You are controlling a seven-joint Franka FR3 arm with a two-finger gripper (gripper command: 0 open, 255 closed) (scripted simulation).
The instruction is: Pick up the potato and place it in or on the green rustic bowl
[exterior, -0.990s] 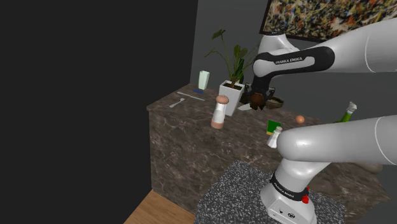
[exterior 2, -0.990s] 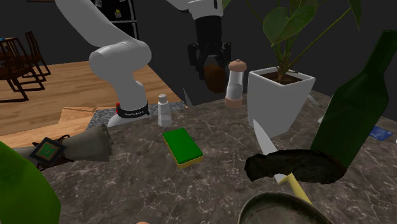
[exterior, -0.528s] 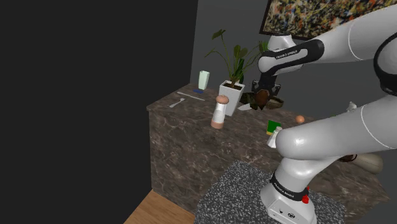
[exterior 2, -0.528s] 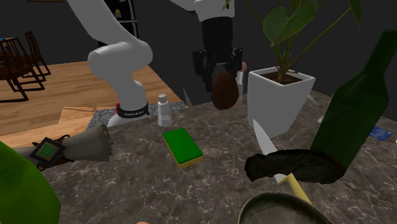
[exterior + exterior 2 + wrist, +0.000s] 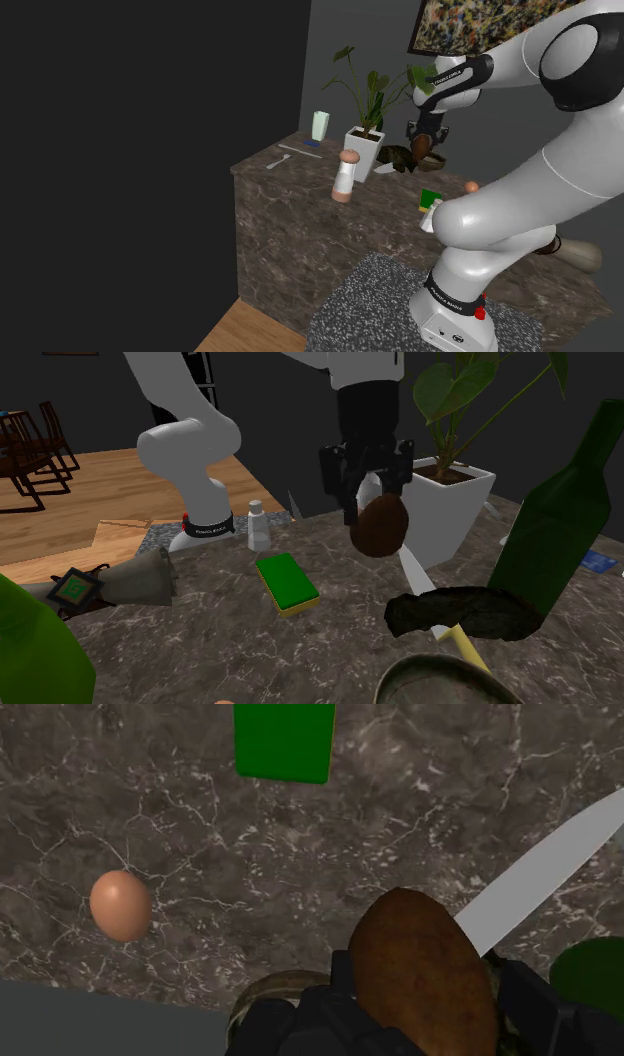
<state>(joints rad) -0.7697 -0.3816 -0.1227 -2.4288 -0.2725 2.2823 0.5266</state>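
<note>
the black gripper (image 5: 372,497) is clamped on the brown potato (image 5: 381,527), one finger on each side, and holds it in the air above the dark marbled counter (image 5: 200,642). in the wrist view the fingers (image 5: 555,1019) press against the potato's flanks, and the olive bowl (image 5: 262,994) shows a curve of its rim on the counter right beneath the hand.

taking the green sponge (image 5: 287,583) as the mark: the potato hangs clear of the stone to the sponge's right in the second exterior view, in front of the white planter (image 5: 440,502). a knife (image 5: 413,572) lies on the counter to the sponge's right with a dark ragged lump (image 5: 460,612) across it. the bowl sits beside that lump, on the camera's side of it, at that view's lower edge. an egg (image 5: 120,904) rests on bare stone, apart from the sponge. a small white bottle (image 5: 256,524) stands beyond the sponge toward the speckled stand (image 5: 380,300). a tall green bottle (image 5: 560,522) rises well to the sponge's right.
</note>
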